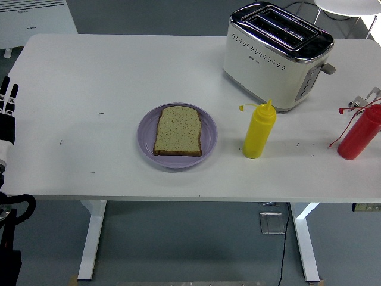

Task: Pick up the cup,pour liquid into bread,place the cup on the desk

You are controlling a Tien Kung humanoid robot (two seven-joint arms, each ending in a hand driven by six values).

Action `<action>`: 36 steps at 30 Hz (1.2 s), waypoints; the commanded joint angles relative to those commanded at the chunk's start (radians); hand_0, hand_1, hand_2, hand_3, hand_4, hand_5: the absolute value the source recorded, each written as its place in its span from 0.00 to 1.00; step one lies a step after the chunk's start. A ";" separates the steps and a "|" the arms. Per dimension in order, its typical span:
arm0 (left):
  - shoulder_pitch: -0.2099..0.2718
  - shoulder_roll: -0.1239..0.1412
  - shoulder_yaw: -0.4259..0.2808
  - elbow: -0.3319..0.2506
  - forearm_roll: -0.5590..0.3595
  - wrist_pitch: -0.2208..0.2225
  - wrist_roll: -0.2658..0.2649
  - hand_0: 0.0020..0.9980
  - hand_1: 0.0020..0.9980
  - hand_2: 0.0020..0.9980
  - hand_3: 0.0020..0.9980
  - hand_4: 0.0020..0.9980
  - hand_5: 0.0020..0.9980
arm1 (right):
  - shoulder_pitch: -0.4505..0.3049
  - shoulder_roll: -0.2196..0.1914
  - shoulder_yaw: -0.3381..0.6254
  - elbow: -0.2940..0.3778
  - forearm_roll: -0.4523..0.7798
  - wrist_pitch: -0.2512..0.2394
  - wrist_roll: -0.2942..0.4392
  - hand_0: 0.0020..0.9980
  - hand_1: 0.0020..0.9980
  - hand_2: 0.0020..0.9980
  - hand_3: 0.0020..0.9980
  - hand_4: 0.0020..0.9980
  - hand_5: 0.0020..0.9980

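Two bottles stand unheld; my left hand (7, 116) (fingers straight, empty) waits at the worktop's (89, 71) left edge. Grip the yellow bottle (258, 132) mid-body, upright.

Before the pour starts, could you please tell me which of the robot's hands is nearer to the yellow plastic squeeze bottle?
Only the left hand can be judged: it rests at the table's left edge, far left of the yellow plastic squeeze bottle. The right hand is out of view.
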 joint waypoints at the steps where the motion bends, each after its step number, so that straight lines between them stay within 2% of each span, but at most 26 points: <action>1: 0.000 0.000 0.000 0.000 0.000 0.000 0.000 0.81 0.75 0.74 0.73 0.48 1.00 | 0.002 0.001 0.002 -0.002 0.004 0.007 -0.006 0.80 0.71 0.74 0.73 0.53 0.34; 4: 0.001 0.000 -0.001 0.000 0.000 0.000 0.000 0.81 0.75 0.74 0.73 0.48 1.00 | 0.010 0.005 0.017 -0.014 0.010 0.028 -0.022 0.80 0.71 0.74 0.73 0.53 0.34; 9: 0.000 -0.001 0.000 0.000 0.000 0.000 0.000 0.81 0.75 0.74 0.73 0.48 1.00 | 0.021 0.007 0.031 -0.021 0.011 0.033 -0.026 0.80 0.71 0.74 0.73 0.53 0.36; 11: -0.001 -0.001 -0.001 0.000 0.000 0.000 0.000 0.81 0.75 0.74 0.73 0.48 1.00 | 0.024 0.008 0.034 -0.022 0.012 0.034 -0.026 0.80 0.71 0.73 0.72 0.54 0.38; 36: -0.001 -0.001 -0.002 0.000 0.000 0.000 0.000 0.81 0.75 0.74 0.73 0.48 1.00 | 0.034 0.016 0.034 -0.034 0.017 0.030 -0.027 0.80 0.71 0.73 0.73 0.55 0.40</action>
